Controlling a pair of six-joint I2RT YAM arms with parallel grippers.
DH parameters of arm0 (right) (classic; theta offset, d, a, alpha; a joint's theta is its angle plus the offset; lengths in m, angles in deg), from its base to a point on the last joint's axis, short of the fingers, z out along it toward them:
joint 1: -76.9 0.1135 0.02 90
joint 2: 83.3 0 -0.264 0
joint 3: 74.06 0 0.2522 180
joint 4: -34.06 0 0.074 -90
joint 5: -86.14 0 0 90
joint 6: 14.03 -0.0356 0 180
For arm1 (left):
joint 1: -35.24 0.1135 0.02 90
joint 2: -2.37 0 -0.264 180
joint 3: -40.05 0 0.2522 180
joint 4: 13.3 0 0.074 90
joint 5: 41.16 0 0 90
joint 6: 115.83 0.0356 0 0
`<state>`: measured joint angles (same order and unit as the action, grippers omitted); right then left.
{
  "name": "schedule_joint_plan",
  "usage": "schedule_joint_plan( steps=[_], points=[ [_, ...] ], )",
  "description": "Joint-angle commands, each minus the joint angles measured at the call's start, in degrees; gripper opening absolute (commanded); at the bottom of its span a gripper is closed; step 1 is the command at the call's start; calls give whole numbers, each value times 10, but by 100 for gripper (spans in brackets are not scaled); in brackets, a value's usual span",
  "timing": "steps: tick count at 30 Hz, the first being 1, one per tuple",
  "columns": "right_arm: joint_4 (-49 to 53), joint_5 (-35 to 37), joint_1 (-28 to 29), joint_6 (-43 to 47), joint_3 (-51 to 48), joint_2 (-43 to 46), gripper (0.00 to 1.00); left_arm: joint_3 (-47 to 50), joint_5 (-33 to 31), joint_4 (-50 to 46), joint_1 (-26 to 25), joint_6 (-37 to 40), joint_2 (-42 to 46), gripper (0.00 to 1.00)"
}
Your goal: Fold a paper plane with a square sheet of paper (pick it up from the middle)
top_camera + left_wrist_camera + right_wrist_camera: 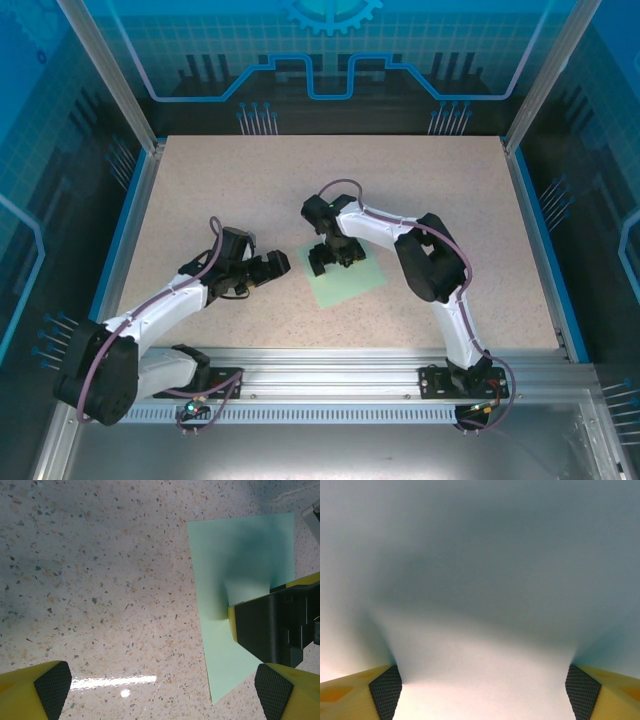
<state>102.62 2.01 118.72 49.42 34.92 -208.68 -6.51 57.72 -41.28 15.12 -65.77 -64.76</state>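
Note:
The square sheet of paper (pixel 356 286) lies flat on the speckled table, pale mint green, with one corner toward the arms. My right gripper (pixel 330 262) stands on its middle with both fingertips pressed onto it. In the right wrist view the sheet of paper (pixel 480 580) lies flat between the right gripper (pixel 482 690) pads, which stand wide apart. My left gripper (pixel 283 262) hovers open just left of the sheet. In the left wrist view the left gripper (pixel 162 690) has bare table between its pads, and the sheet of paper (pixel 240 550) lies to the right under the right gripper's black body (pixel 275 625).
The speckled tabletop (pixel 230 190) is ringed by a blue rim and glass walls. An aluminium rail (pixel 330 365) with both arm bases runs along the near edge.

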Motion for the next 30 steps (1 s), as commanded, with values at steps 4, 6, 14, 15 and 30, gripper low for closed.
schedule_joint_plan(
  steps=[4,6,14,15,30],
  points=[
    [-4,-26,-6,2,-24,-31,80,-1,9,-5,-5,15,4,98],
    [-2,-26,-5,2,-22,-31,80,-1,9,-6,-5,16,4,99],
    [10,-19,-5,8,-9,-21,70,-1,8,-6,-5,15,4,98],
    [13,-17,-5,9,-6,-20,70,-1,8,-6,-5,15,4,98],
    [12,-28,-8,11,-4,27,40,-3,6,-12,-5,17,3,99]
  ],
)
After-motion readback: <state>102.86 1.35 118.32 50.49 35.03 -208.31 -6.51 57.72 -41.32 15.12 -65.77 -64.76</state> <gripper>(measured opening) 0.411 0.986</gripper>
